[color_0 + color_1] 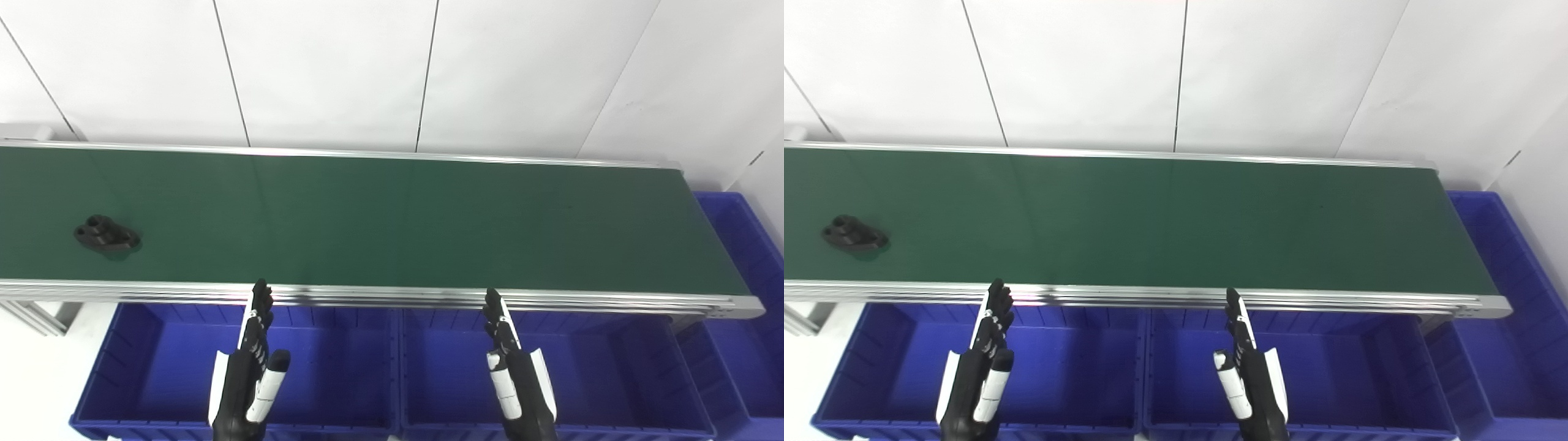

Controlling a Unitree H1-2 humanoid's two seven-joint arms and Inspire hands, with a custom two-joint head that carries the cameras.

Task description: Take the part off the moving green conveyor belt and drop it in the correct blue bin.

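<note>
Part is seen lying far left on the belt. Left hand and right hand are held empty, fingers extended, above the bins.

No readable text, label, brand, number or sign is showing anywhere in either view.

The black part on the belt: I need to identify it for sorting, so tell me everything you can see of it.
The black part is a small, dark, matte piece, perhaps plastic or metal, elongated with rounded ends and what look like two round holes or bosses on top. It lies flat on the green conveyor belt, near its left end and closer to the front rail. Only the belt touches it; both hands are well away, over the blue bins. Finer detail is too small to tell.
</note>
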